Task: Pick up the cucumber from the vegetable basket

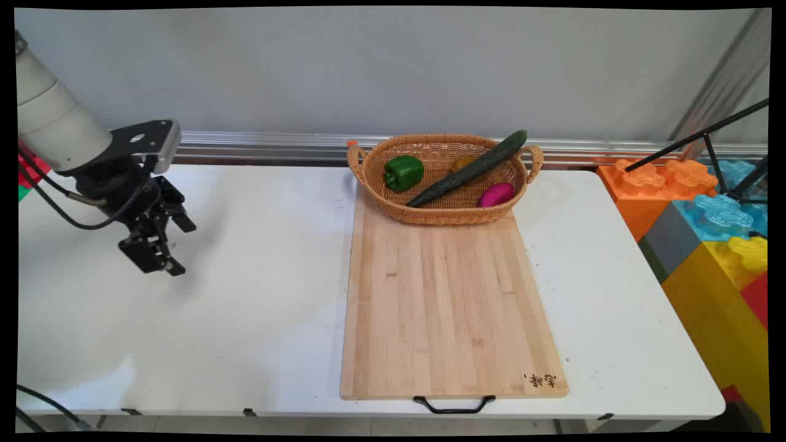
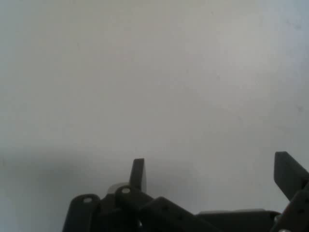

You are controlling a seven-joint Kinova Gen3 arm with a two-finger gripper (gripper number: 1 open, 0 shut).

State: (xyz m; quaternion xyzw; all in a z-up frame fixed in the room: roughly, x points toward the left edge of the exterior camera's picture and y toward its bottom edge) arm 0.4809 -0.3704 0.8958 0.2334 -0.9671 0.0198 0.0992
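Main view shows the gripper (image 1: 161,255) hanging over bare white table (image 1: 258,294) at about nine o'clock, well apart from everything else. Its fingers (image 2: 138,174) stand apart with nothing between them; the hand view confirms this, showing only blank tabletop past the two black tips.

Near the table's middle lies a long wooden cutting board (image 1: 451,307) with a black handle (image 1: 454,404) at its six o'clock end. A wicker basket (image 1: 443,214) sits on the board's twelve o'clock end. Inside it are a green bell pepper (image 1: 403,172) toward nine o'clock, a dark cucumber (image 1: 470,169) lying slantwise with its upper tip resting on the rim at about one o'clock, a magenta vegetable (image 1: 496,194) toward four o'clock, and a yellowish item (image 1: 462,163) (mostly hidden behind the cucumber, so its kind cannot be told).

As a judgement on handling: the cucumber overlies the basket's middle, so anything beneath or beside it would call for a steep approach that clears the rim and handles. The pepper sits most exposed.

Coloured block shapes (image 1: 706,202) stand off the table at three o'clock.
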